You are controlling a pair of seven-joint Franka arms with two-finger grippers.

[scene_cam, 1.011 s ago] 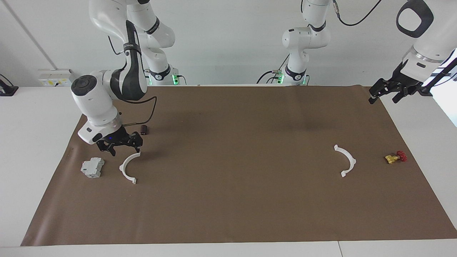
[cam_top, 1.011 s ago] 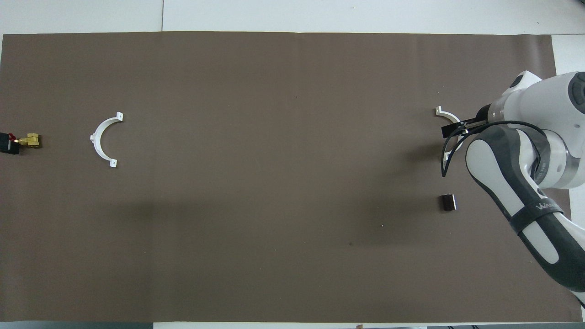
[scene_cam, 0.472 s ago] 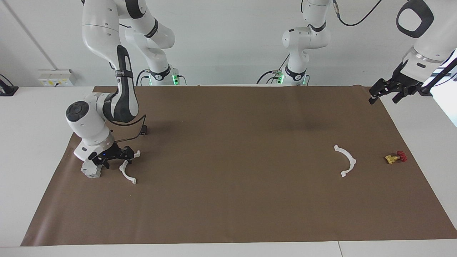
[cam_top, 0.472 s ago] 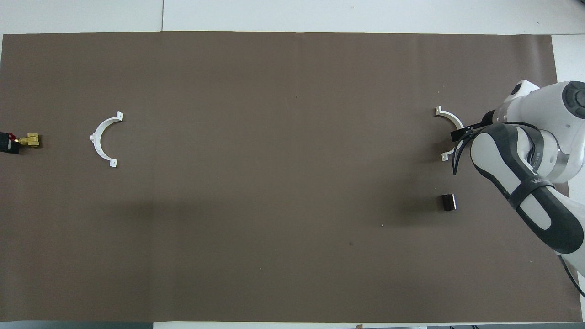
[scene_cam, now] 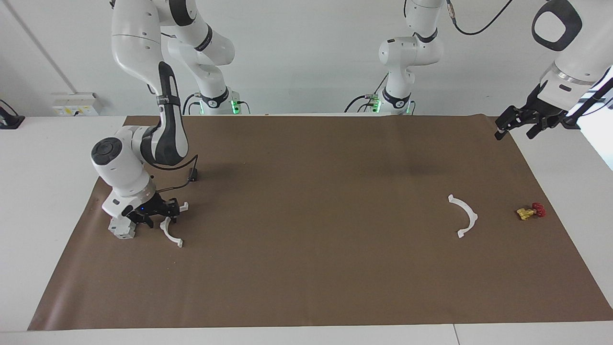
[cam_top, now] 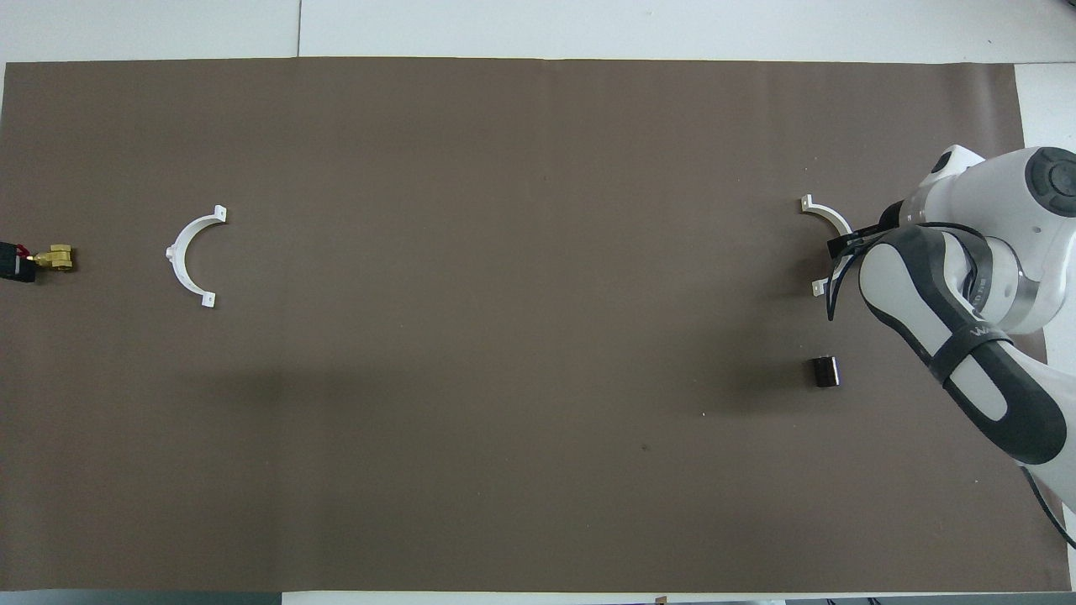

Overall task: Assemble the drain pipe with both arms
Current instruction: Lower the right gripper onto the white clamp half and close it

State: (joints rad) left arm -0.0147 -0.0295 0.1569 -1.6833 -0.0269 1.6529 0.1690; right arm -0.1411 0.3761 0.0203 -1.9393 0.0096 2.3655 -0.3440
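Observation:
The drain pipe lies as two separate white half-rings on the brown mat. One half-ring [scene_cam: 168, 233] is at the right arm's end; it also shows in the overhead view [cam_top: 828, 214]. My right gripper [scene_cam: 159, 219] is low on the mat, open, with a finger on each side of that half-ring's arc; one fingertip [cam_top: 841, 245] shows from above. The other half-ring [scene_cam: 469, 208] lies alone at the left arm's end and also shows in the overhead view [cam_top: 173, 255]. My left gripper [scene_cam: 519, 125] waits open and raised over the mat's corner.
A grey blocky part [scene_cam: 122, 229] sits right beside the right gripper, toward the mat's edge. A small dark block [scene_cam: 193, 177] lies nearer to the robots than that half-ring. A yellow valve with a red handle [scene_cam: 530, 211] lies beside the other half-ring.
My right gripper has come down from above the half-ring to the mat and shifted toward the grey part, now straddling the arc. The left arm and both half-rings have not moved.

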